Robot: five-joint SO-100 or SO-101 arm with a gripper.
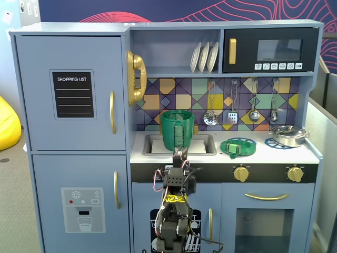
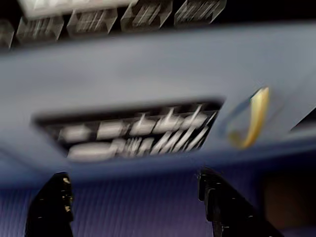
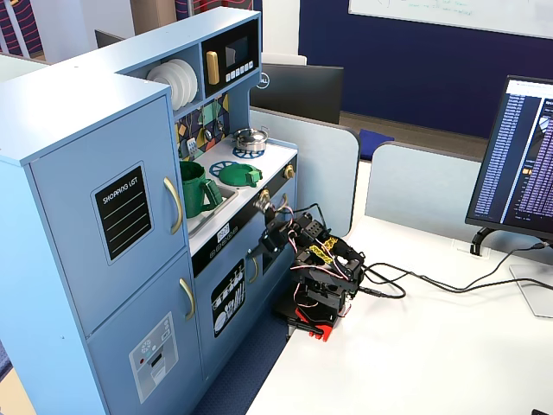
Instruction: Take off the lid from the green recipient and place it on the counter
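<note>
- Toy kitchen [image 1: 73, 158] in pale blue, filling most of both fixed views; sink recess in the left half of the counter [image 1: 295, 153].
- Green recipient [image 1: 177, 129] upright in the sink, mouth open, no lid on it.
- Lid [image 1: 238, 147] lying flat on the counter at 3 o'clock from the recipient, apart from it; task apparently done.
- Silver pot [image 1: 288, 135] further toward 3 o'clock, on a blue burner ring.
- Claw [image 2: 136, 202] empty, fingers spread wide in the blurred wrist view, low before the cabinet front.
- Risk: wires [image 3: 406, 285] trailing by the arm, liable to snag; an upward swing could clip the counter edge or tip the recipient.
</note>
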